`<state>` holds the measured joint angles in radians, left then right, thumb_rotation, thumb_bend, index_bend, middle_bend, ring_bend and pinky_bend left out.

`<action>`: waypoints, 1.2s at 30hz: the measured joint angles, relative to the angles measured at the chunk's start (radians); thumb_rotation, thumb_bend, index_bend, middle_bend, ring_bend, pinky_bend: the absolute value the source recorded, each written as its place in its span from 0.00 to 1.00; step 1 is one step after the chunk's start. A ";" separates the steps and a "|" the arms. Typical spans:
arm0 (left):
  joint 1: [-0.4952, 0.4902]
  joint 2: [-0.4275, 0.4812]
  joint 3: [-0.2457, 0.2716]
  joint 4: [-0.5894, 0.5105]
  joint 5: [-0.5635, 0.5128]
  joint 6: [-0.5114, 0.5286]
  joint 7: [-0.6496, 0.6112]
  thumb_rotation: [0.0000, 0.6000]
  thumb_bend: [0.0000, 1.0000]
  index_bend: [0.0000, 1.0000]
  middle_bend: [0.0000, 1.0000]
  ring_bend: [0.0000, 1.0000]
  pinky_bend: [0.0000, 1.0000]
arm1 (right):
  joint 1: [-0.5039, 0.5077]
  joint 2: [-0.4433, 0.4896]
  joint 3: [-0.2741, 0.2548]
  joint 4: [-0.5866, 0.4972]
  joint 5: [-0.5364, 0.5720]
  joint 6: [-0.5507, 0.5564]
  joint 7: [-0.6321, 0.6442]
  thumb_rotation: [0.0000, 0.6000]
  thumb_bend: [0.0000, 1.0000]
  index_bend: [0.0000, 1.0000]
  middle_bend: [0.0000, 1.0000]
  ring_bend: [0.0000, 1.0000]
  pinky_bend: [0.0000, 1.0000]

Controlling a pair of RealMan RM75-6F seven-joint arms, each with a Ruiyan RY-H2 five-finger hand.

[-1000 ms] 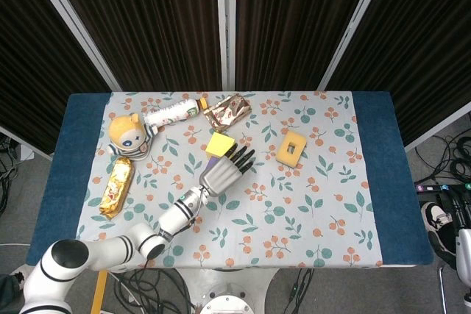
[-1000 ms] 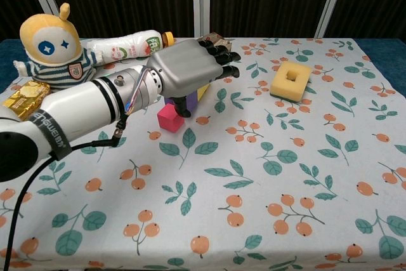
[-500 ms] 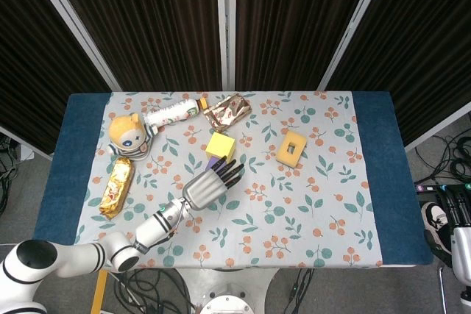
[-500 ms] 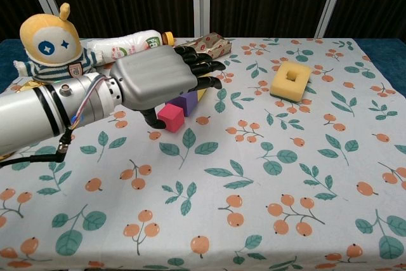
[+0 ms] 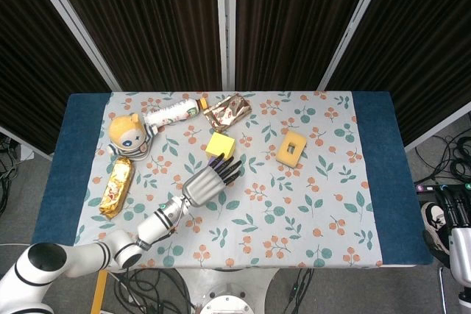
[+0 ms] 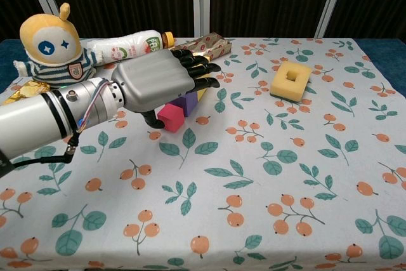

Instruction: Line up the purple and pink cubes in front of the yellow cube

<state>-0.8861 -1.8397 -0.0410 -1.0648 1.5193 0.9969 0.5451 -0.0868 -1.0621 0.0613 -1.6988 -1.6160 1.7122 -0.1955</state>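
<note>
The yellow cube (image 5: 221, 143) sits mid-table on the patterned cloth. Just in front of it a sliver of the purple cube (image 5: 213, 159) shows past my fingers. In the chest view the purple cube (image 6: 189, 102) and the pink cube (image 6: 170, 118) stand side by side, touching, the pink one nearer and to the left. My left hand (image 5: 209, 182) hovers over them, fingers stretched out and holding nothing; in the chest view the left hand (image 6: 158, 80) hides part of the purple cube. A dark shape at the far right edge, off the table, may be my right hand (image 5: 455, 207); its fingers are unclear.
A plush doll (image 5: 127, 132), a bottle (image 5: 171, 113) and a gold packet (image 5: 116, 185) lie on the left. A patterned wrapper (image 5: 227, 109) sits behind the yellow cube. A yellow block with a hole (image 5: 291, 147) lies to the right.
My left hand has drawn back toward the near left, uncovering more of the pink and purple cubes. The cubes have not moved.
</note>
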 measured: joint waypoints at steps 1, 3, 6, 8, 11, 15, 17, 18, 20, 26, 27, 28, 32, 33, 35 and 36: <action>0.000 -0.005 -0.001 0.007 0.000 -0.001 -0.003 1.00 0.00 0.16 0.00 0.02 0.13 | 0.000 0.000 0.000 -0.001 0.000 0.000 -0.001 1.00 0.15 0.11 0.12 0.06 0.19; -0.002 -0.017 -0.006 0.021 -0.001 -0.005 -0.013 1.00 0.00 0.16 0.00 0.02 0.13 | 0.000 0.001 0.001 -0.002 0.001 -0.001 -0.003 1.00 0.15 0.11 0.12 0.06 0.19; -0.006 -0.034 -0.014 0.040 -0.005 -0.011 -0.024 1.00 0.00 0.16 0.00 0.02 0.13 | 0.001 0.001 0.001 -0.003 0.002 -0.002 -0.004 1.00 0.15 0.11 0.12 0.06 0.19; -0.008 -0.043 -0.018 0.049 -0.006 -0.014 -0.030 1.00 0.00 0.16 0.00 0.02 0.13 | 0.000 0.001 0.002 -0.003 0.004 -0.002 -0.004 1.00 0.15 0.11 0.12 0.06 0.19; -0.012 -0.053 -0.023 0.060 -0.007 -0.018 -0.035 1.00 0.00 0.16 0.00 0.02 0.13 | 0.000 0.001 0.003 -0.003 0.007 -0.003 -0.004 1.00 0.15 0.11 0.12 0.06 0.19; -0.018 -0.065 -0.032 0.072 -0.010 -0.026 -0.042 1.00 0.00 0.16 0.00 0.02 0.13 | -0.002 0.002 0.003 -0.002 0.009 -0.001 -0.003 1.00 0.15 0.11 0.12 0.06 0.19; -0.022 -0.070 -0.036 0.080 -0.010 -0.027 -0.048 1.00 0.00 0.16 0.00 0.02 0.13 | -0.003 0.003 0.004 -0.002 0.012 0.000 -0.002 1.00 0.15 0.11 0.12 0.06 0.19; -0.023 -0.073 -0.038 0.083 -0.011 -0.028 -0.050 1.00 0.00 0.16 0.00 0.02 0.13 | -0.004 0.004 0.004 -0.003 0.012 0.000 -0.002 1.00 0.15 0.11 0.12 0.06 0.19; -0.027 -0.078 -0.042 0.091 -0.012 -0.030 -0.051 1.00 0.00 0.16 0.00 0.02 0.13 | -0.004 0.005 0.004 -0.003 0.012 0.001 -0.002 1.00 0.15 0.11 0.12 0.06 0.19; -0.034 -0.090 -0.056 0.108 -0.023 -0.038 -0.054 1.00 0.00 0.16 0.00 0.02 0.13 | -0.005 0.005 0.004 -0.001 0.016 -0.001 0.001 1.00 0.15 0.11 0.12 0.06 0.19; -0.035 -0.091 -0.057 0.110 -0.023 -0.038 -0.054 1.00 0.00 0.16 0.00 0.02 0.13 | -0.005 0.005 0.004 -0.001 0.017 -0.002 0.001 1.00 0.15 0.11 0.12 0.06 0.19; -0.035 -0.092 -0.058 0.112 -0.024 -0.037 -0.054 1.00 0.00 0.16 0.00 0.02 0.13 | -0.004 0.005 0.004 -0.001 0.017 -0.002 0.001 1.00 0.15 0.11 0.12 0.06 0.19; -0.038 -0.094 -0.063 0.119 -0.028 -0.040 -0.052 1.00 0.00 0.16 0.00 0.02 0.13 | -0.004 0.006 0.005 -0.001 0.016 -0.001 0.001 1.00 0.15 0.11 0.12 0.06 0.19; -0.039 -0.094 -0.064 0.120 -0.029 -0.041 -0.052 1.00 0.00 0.16 0.00 0.02 0.13 | -0.004 0.006 0.005 -0.001 0.016 -0.001 0.001 1.00 0.15 0.11 0.12 0.06 0.19; -0.039 -0.094 -0.063 0.122 -0.030 -0.041 -0.052 1.00 0.00 0.16 0.00 0.02 0.13 | -0.005 0.007 0.005 -0.001 0.017 -0.002 0.001 1.00 0.15 0.11 0.12 0.06 0.19; -0.038 -0.095 -0.063 0.123 -0.030 -0.041 -0.052 1.00 0.00 0.16 0.00 0.02 0.13 | -0.005 0.006 0.005 -0.001 0.017 -0.002 0.001 1.00 0.15 0.11 0.12 0.06 0.19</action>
<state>-0.9245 -1.9344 -0.1041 -0.9420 1.4892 0.9556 0.4932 -0.0914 -1.0557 0.0662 -1.6996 -1.5986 1.7098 -0.1944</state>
